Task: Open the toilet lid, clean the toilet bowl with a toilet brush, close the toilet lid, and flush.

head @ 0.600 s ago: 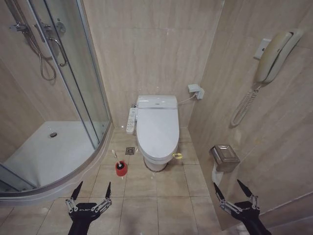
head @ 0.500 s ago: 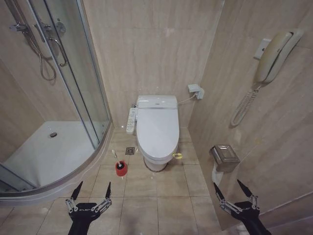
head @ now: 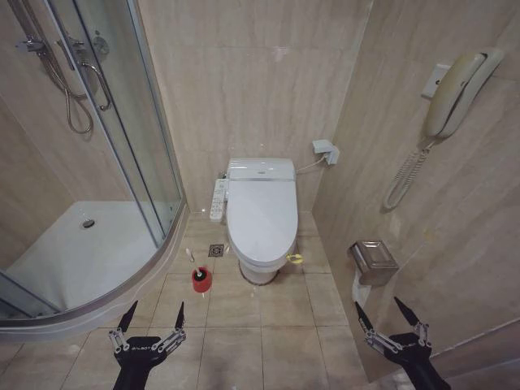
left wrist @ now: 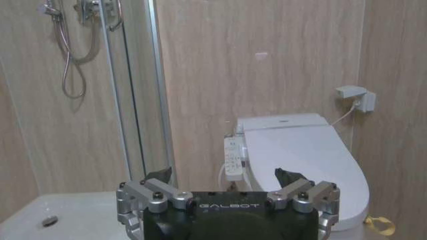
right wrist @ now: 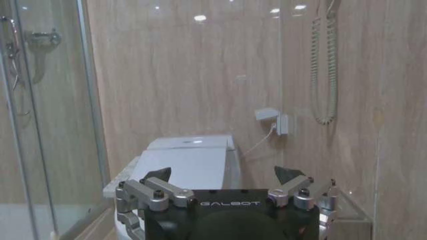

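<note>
The glossy white oval toilet lid [head: 261, 210] lies shut over the white ceramic toilet bowl [head: 260, 269], which stands against the beige tiled back wall; I see the same closed lid from my left wrist camera [left wrist: 308, 167] and right wrist camera [right wrist: 187, 167]. A white side panel of buttons [head: 218, 199] runs along the bowl's left side. A green-yellow strap [head: 296, 258] sits at the lid's front right edge. On the floor just left of the bowl's front, the small red round holder [head: 201, 280] stands upright with the dark head of the thin white-handled toilet brush [head: 195, 265] seated in it, handle leaning away. A floor drain [head: 216, 250] lies between holder and bowl. My left gripper [head: 152, 317] hangs low, near the holder but apart from it, jaws spread wide and holding nothing. My right gripper [head: 380, 316] hangs low by the right wall, jaws also spread, beneath the steel paper dispenser [head: 372, 262]. The glass shower enclosure [head: 122, 162] is on the left.
</note>
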